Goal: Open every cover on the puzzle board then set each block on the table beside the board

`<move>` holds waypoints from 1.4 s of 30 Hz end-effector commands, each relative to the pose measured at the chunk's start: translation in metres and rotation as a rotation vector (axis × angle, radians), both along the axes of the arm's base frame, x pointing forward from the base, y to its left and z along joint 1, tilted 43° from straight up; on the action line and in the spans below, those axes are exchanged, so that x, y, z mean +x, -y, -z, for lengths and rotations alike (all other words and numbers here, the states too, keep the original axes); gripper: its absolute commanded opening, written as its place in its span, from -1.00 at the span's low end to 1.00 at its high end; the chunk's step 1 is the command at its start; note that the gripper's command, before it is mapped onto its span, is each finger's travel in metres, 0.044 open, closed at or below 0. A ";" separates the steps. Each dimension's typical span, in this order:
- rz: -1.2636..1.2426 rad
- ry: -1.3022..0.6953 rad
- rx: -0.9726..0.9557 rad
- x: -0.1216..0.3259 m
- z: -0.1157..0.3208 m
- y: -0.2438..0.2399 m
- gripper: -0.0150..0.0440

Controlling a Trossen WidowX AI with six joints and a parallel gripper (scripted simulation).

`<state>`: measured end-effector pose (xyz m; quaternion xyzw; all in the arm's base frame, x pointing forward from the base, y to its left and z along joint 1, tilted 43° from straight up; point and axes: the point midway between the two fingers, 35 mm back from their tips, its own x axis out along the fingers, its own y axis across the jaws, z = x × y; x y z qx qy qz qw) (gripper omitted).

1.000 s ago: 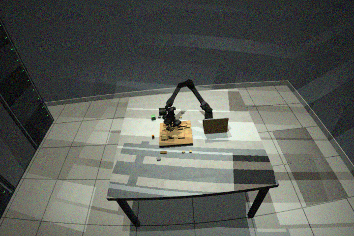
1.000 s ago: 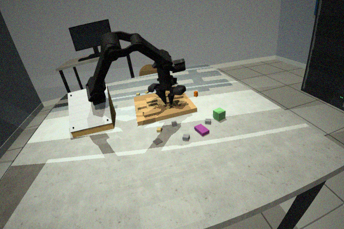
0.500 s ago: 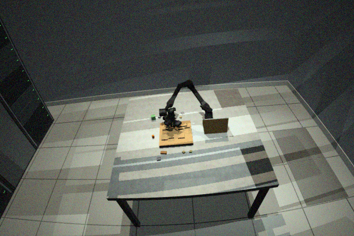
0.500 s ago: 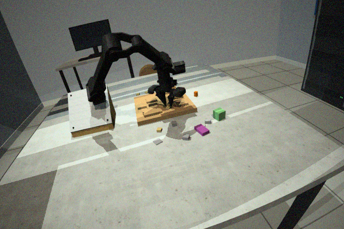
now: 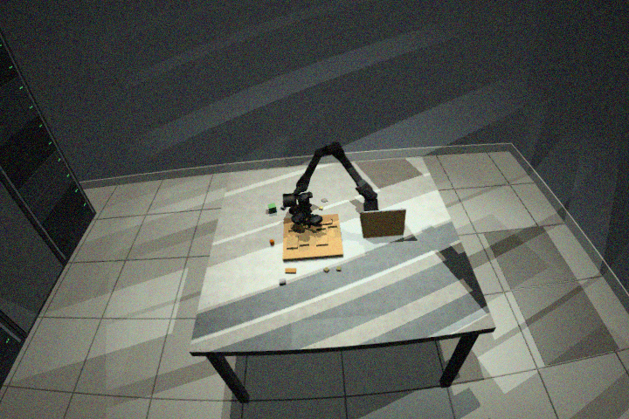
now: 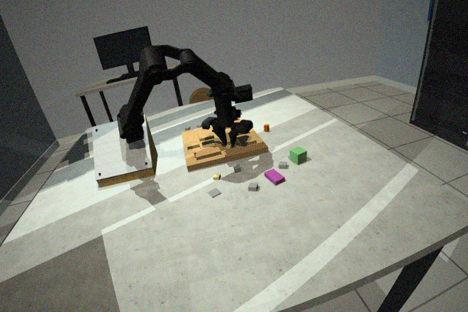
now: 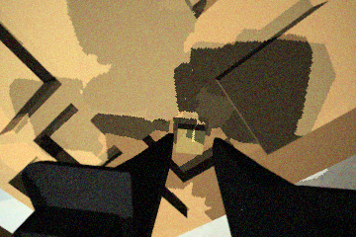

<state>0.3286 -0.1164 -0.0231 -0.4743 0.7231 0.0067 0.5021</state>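
Note:
The wooden puzzle board (image 5: 335, 247) (image 6: 197, 164) (image 7: 136, 74) lies flat, with raised wooden pieces and dark slots on it. Patchy shadow makes the state of several covers hard to tell. My gripper (image 6: 229, 145) (image 7: 193, 140) is partly open, low over the board edge nearest the exterior camera. In the wrist view a small yellowish block (image 7: 190, 144) shows between and beyond the fingertips, in a well with dark edges; I see no grip on it. A yellow block (image 5: 321, 208) (image 6: 216, 177) and two small yellowish blocks (image 5: 326, 270) (image 5: 338, 268) rest on the table off the board.
Around the board lie a green cube (image 5: 272, 208) (image 6: 298, 155), a purple block (image 6: 274, 177), an orange piece (image 5: 272, 242) (image 6: 266, 127), a flat orange piece (image 5: 290, 271) and several grey pieces, one grey piece (image 6: 237, 168) close to the board. The arm's mount (image 6: 109, 154) stands beside the board.

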 end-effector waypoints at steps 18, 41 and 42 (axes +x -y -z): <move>0.002 -0.002 0.000 -0.001 0.003 0.003 -0.22; 0.001 -0.005 0.001 0.000 -0.015 -0.015 -0.22; 0.001 -0.005 0.001 0.000 -0.016 -0.016 -0.22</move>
